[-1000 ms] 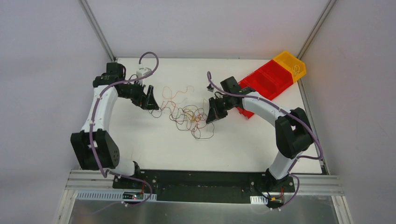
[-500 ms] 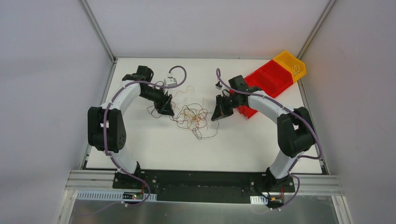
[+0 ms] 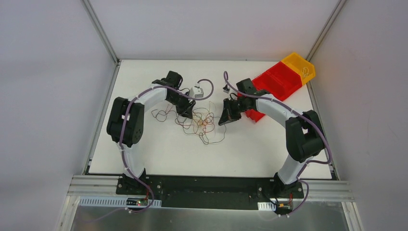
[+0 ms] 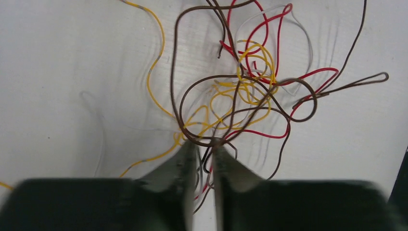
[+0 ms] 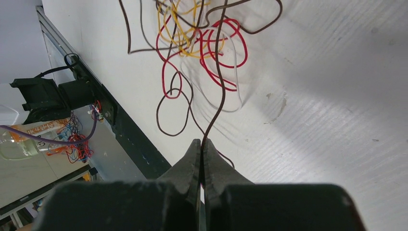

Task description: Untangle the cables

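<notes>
The cables (image 3: pixel 199 120) lie as a loose tangle of red, yellow, brown and white wires mid-table, also shown in the left wrist view (image 4: pixel 240 82). My left gripper (image 3: pixel 188 114) is at the tangle's left edge. Its jaws (image 4: pixel 204 147) stand narrowly apart, with several brown, red and white strands running through the gap. The fingers (image 4: pixel 185 163) look blurred. My right gripper (image 3: pixel 222 122) is at the tangle's right side, shut (image 5: pixel 202 142) on a single brown cable (image 5: pixel 219 72) that runs up taut into the knot.
A red bin (image 3: pixel 274 82) and a yellow bin (image 3: pixel 299 67) sit at the back right, just behind the right arm. Loose wire loops (image 3: pixel 161 114) trail left of the tangle. White walls enclose the table (image 3: pixel 159 154).
The left arm has swung right from the table's left side to the tangle, and its jaws have narrowed around several strands. The right gripper has stayed shut on the brown cable, hardly moving.
</notes>
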Available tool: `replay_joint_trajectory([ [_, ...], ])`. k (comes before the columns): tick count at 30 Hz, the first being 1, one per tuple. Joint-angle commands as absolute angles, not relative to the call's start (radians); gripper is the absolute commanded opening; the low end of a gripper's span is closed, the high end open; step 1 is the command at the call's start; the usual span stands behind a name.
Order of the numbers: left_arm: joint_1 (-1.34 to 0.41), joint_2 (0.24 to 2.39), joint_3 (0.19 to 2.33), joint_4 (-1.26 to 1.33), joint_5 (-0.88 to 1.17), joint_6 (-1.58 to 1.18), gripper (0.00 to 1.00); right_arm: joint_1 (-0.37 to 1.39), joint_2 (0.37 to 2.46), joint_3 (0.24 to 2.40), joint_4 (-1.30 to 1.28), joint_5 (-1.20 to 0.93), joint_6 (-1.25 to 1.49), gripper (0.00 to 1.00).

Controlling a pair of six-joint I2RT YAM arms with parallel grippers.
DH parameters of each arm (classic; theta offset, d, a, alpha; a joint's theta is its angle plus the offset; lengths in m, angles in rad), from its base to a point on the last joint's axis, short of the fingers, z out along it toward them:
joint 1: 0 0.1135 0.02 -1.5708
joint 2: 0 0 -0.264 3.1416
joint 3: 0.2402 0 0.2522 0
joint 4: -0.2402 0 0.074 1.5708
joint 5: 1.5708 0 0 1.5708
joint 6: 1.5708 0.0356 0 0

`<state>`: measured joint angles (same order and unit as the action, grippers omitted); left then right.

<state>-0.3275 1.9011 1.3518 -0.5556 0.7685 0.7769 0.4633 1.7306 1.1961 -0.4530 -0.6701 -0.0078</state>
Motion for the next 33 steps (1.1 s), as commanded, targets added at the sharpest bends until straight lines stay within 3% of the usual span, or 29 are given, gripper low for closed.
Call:
replay_joint_trajectory([
  [1, -0.327, 1.845, 1.385, -0.538, 0.742, 0.773, 0.06, 0.433, 1.690, 1.187, -0.453, -0.667, -0.007, 0.00],
  [2, -0.318, 1.815, 1.380, -0.538, 0.739, 0.749, 0.00, 0.429, 1.686, 1.185, -0.458, -0.649, -0.010, 0.00],
  [9, -0.071, 1.544, 1.448, -0.546, 0.798, 0.456, 0.00, 0.423, 1.669, 1.169, -0.483, -0.472, -0.039, 0.00],
  [16, 0.155, 1.449, 1.646, -0.574, 0.841, 0.275, 0.00, 0.436, 1.702, 1.188, -0.564, -0.311, -0.154, 0.00],
  [21, 0.187, 1.432, 1.759, -0.554, 0.856, 0.128, 0.00, 0.466, 1.712, 1.235, -0.658, -0.417, -0.249, 0.00],
  [22, 0.188, 1.424, 1.773, -0.527, 0.846, 0.085, 0.00, 0.482, 1.704, 1.243, -0.658, -0.431, -0.259, 0.05],
  [25, 0.192, 1.410, 1.841, -0.448, 0.825, -0.028, 0.00, 0.507, 1.678, 1.273, -0.639, -0.488, -0.250, 0.45],
  [26, 0.191, 1.410, 1.868, -0.442, 0.829, -0.054, 0.00, 0.509, 1.673, 1.290, -0.639, -0.506, -0.242, 0.53],
  [33, 0.193, 1.354, 1.942, -0.425, 0.836, -0.154, 0.00, 0.518, 1.610, 1.426, -0.497, -0.636, -0.163, 0.83],
])
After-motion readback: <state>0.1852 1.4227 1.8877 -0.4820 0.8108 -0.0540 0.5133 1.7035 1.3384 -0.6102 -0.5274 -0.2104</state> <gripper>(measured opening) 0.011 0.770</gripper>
